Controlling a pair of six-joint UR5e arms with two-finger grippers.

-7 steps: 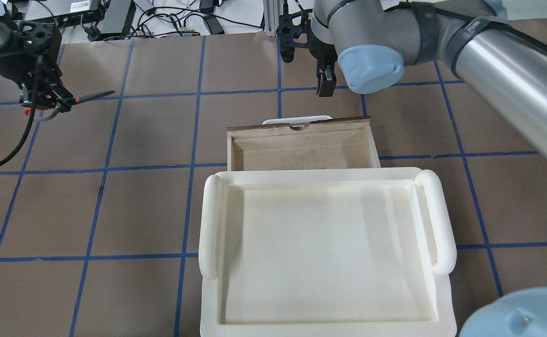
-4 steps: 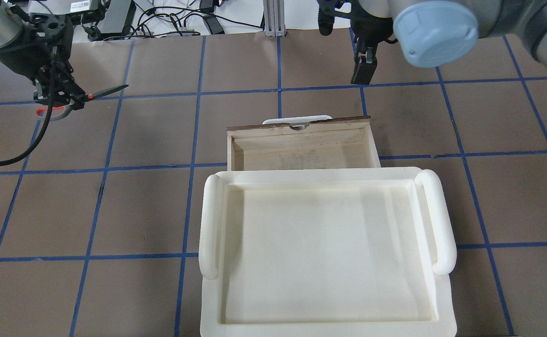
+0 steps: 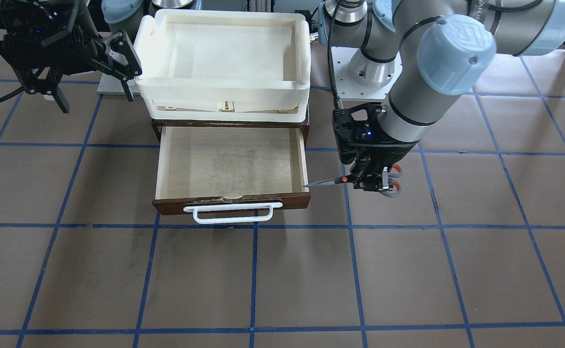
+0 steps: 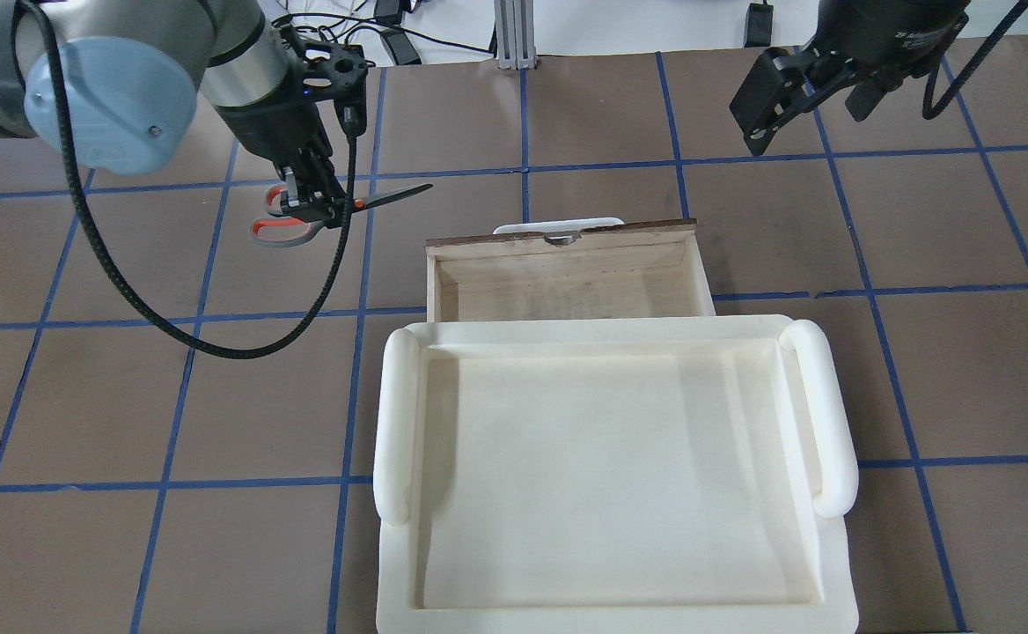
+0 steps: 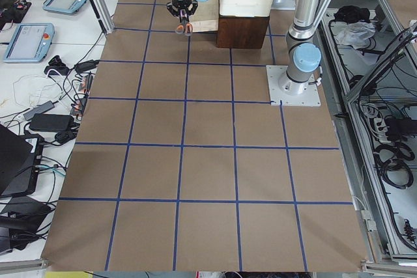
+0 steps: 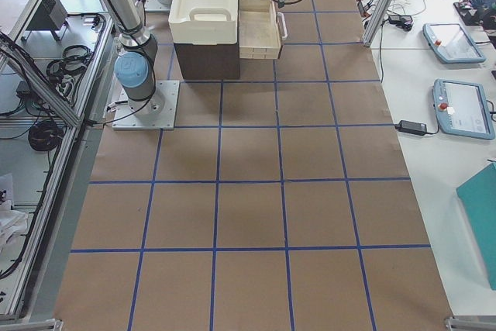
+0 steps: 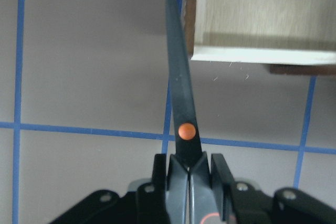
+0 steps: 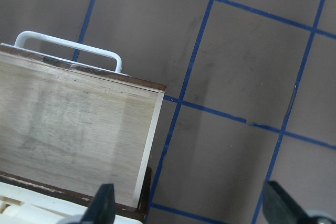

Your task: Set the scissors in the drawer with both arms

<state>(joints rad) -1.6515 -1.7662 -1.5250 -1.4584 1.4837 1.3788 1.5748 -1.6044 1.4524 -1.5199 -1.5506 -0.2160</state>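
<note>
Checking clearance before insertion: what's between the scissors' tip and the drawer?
Nothing. The overhead view shows only bare table between the scissors tip and the drawer front corner.

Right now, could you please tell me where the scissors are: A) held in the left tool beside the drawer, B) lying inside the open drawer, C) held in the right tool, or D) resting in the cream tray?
A: the left tool is shut on the scissors near their pivot, and the blades point toward the side wall of the open drawer from outside it.
</note>
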